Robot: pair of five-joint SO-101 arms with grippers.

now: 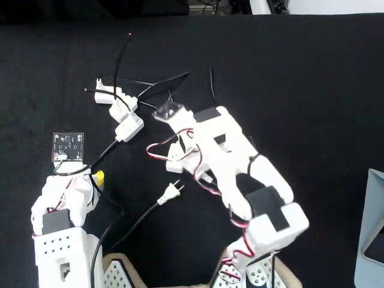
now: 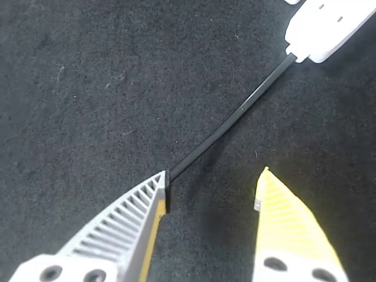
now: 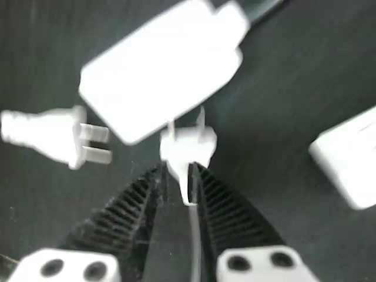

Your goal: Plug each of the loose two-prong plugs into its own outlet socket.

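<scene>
One plug [image 3: 189,141] lengthwise in tight grip of right tool [image 3: 176,169], prongs toward socket [image 3: 158,70]; left tool [image 2: 214,173] agape.

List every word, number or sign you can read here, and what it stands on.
No text can be read.
White outlet sockets and the plug in the right end effector: no print shows.
Small square plate: pale marks, too small to read.

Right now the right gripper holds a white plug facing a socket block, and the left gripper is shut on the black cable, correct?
No: the left wrist view shows the left gripper open, the black cable ungripped. The right gripper does hold the white plug facing the socket block.
</scene>
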